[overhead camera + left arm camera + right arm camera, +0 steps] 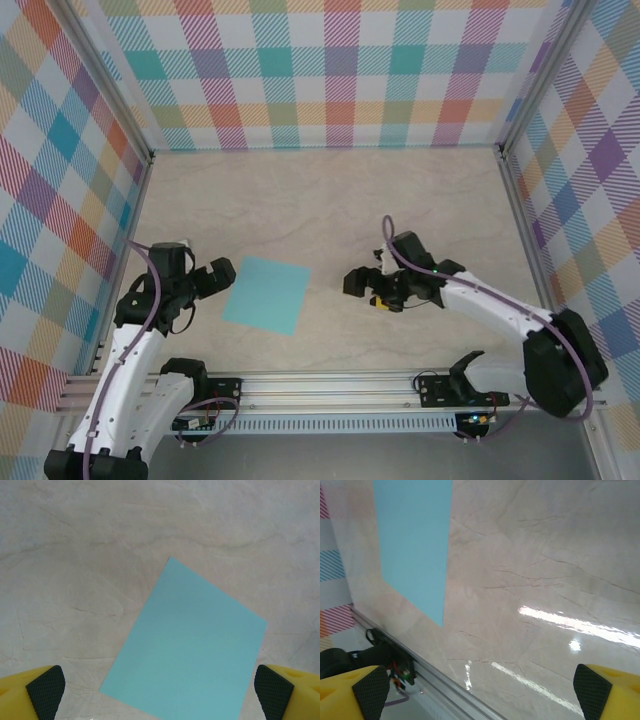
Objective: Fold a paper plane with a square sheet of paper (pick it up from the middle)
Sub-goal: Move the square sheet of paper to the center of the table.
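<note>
The square sheet of paper [267, 294], plain turquoise and unfolded, lies flat on the marbled table between the two arms. My left gripper [222, 277] stands open just at the sheet's left edge, nothing between its fingers. In the left wrist view the sheet [187, 645] spreads out ahead, and the yellow fingers [45, 692] frame its near edge. My right gripper [357, 282] is open too, a short way to the right of the sheet and pointing toward it. The right wrist view has the sheet [415, 545] at upper left, apart from the black pads [370, 690].
Plaid walls [330, 70] close in the table at the back and on both sides. An aluminium rail [330, 385] with cables runs along the near edge, just below the sheet. Bare tabletop [330, 200] stretches behind the paper.
</note>
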